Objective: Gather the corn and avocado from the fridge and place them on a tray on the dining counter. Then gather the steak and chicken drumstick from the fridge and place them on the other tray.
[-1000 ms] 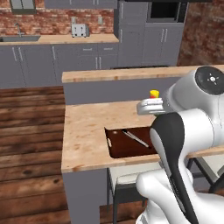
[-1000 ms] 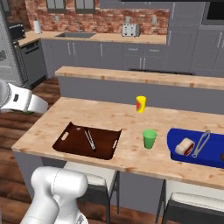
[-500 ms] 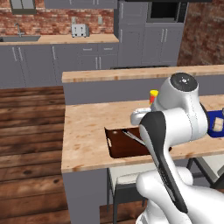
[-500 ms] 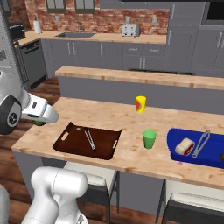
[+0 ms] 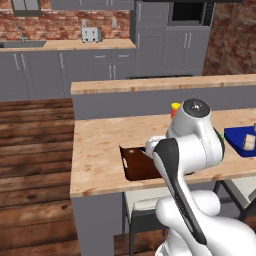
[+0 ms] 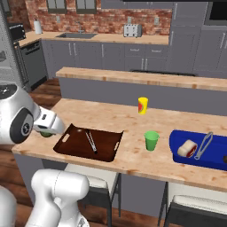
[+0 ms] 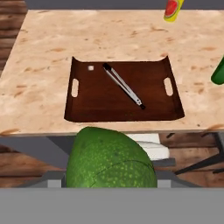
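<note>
The end effector (image 6: 45, 131) pinches the avocado (image 7: 110, 159) just short of the counter (image 7: 39, 52) edge. The brown tray (image 7: 124, 92) lies straight ahead of it on the counter, long side across the approach, tongs (image 7: 123, 85) lying diagonally inside.

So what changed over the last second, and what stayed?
The arm swung toward the brown tray, bringing the tool and the avocado it holds up to the counter edge. The tongs on the brown tray, cups and blue tray stayed put.
</note>
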Controlling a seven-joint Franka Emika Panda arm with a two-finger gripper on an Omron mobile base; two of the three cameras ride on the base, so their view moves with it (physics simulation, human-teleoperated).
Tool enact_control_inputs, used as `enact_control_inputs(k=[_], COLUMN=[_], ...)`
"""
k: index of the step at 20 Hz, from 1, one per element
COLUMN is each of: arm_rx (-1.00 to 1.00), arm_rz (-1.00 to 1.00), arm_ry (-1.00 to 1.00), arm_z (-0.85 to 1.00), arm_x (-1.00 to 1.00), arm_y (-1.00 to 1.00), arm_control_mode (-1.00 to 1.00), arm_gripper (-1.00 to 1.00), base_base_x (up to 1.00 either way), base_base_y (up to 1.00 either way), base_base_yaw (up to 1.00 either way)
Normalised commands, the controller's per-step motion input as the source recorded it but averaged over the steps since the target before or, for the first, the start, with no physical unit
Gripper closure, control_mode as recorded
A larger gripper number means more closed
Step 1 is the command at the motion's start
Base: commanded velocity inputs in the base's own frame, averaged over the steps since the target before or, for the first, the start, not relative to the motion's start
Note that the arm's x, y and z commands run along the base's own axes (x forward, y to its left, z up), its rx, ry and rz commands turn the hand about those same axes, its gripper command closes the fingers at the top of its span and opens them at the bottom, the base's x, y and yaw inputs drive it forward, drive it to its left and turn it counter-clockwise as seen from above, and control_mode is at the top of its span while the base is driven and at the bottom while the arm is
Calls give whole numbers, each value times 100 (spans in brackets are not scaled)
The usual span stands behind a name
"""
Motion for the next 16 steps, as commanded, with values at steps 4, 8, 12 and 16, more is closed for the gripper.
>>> enact_control_inputs(k=[4,8,12,16], arm_rx=[0,1,2,0], arm_rz=[1,0,0,0], arm_ry=[2,1,7,12], arm_z=[-46,-41,-25,-29], arm_x=[32,45,56,50], arm_y=[0,0,0,0], arm_control_mode=[-100,-100,-100,-100], arm_gripper=[100,100,100,100], base_base_x=[0,0,0,0], base_base_y=[0,0,0,0], base_base_yaw=[0,0,0,0])
